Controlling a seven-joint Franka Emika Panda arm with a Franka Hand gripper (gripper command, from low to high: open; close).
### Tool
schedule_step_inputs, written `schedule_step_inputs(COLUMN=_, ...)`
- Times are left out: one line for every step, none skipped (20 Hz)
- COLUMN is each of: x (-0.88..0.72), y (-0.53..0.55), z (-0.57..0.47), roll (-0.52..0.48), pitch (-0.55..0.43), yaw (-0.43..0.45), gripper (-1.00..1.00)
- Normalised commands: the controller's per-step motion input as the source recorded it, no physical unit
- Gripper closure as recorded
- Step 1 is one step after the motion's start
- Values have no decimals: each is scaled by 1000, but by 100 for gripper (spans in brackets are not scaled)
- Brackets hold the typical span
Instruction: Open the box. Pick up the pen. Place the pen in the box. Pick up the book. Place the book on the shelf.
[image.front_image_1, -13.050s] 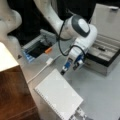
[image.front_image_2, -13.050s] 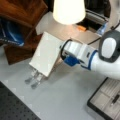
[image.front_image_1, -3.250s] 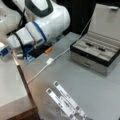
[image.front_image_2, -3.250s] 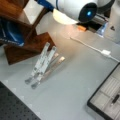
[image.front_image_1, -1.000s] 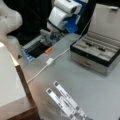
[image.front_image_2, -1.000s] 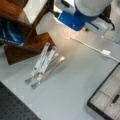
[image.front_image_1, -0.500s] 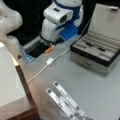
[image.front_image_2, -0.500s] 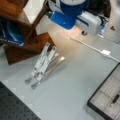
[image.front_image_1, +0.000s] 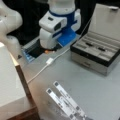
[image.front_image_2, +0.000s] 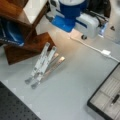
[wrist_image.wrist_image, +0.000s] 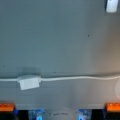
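**Book on shelf, box open, arm above the worktop**

Book (image.front_image_1: 7, 75) lies flat on the shelf (image.front_image_1: 23, 82) at the 9 o'clock edge of a front view, its pale cover over the brown wooden side.

1. Tool (wrist_image.wrist_image: 60, 113): only the orange and blue parts along the 6 o'clock edge of the wrist view show. The tool stands wide open, and nothing shows held in it. In both front views the arm's white and blue wrist housing (image.front_image_1: 58, 25) covers it.
2. Directly below the wrist camera: bare grey worktop (wrist_image.wrist_image: 60, 37), crossed from 9 to 3 o'clock by a white cable (wrist_image.wrist_image: 75, 78) with a small white connector block (wrist_image.wrist_image: 28, 82) at 8 o'clock.
3. Behind the arm in a front view: a small black tray with a blue edge (image.front_image_1: 31, 53), toward 9 o'clock from the wrist housing.
4. Box (image.front_image_1: 96, 53): at 3 o'clock in a front view, lid raised, grey compartments exposed. Two small dark items lie inside; which one is the pen cannot be told.
5. White strips with dark marks (image.front_image_1: 65, 101): at 6 o'clock on the worktop, well apart from the box, near the shelf base.
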Motion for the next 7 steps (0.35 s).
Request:
schedule_step_inputs(x=-208, y=-2, z=-93, roll=203, pitch=-251, yaw=20, gripper=-100)
schedule_step_inputs(x=-197, y=-2, z=-88, roll=203, pitch=-238, yaw=25, gripper=-100)
schedule_step_inputs(x=-190, y=-3, z=-88, roll=203, pitch=-228, yaw=27, gripper=-100)
schedule_step_inputs(x=-185, y=-10, z=-101, roll=197, pitch=-229, yaw=36, gripper=-100)
schedule_step_inputs(x=-182, y=-20, z=-119, roll=196, pitch=-231, yaw=45, gripper=-100)
schedule_step_inputs(x=-182, y=-26, z=-132, roll=196, pitch=-229, yaw=48, gripper=-100)
schedule_step_inputs(x=-184, y=-34, z=-148, roll=184, pitch=-226, yaw=56, gripper=-100)
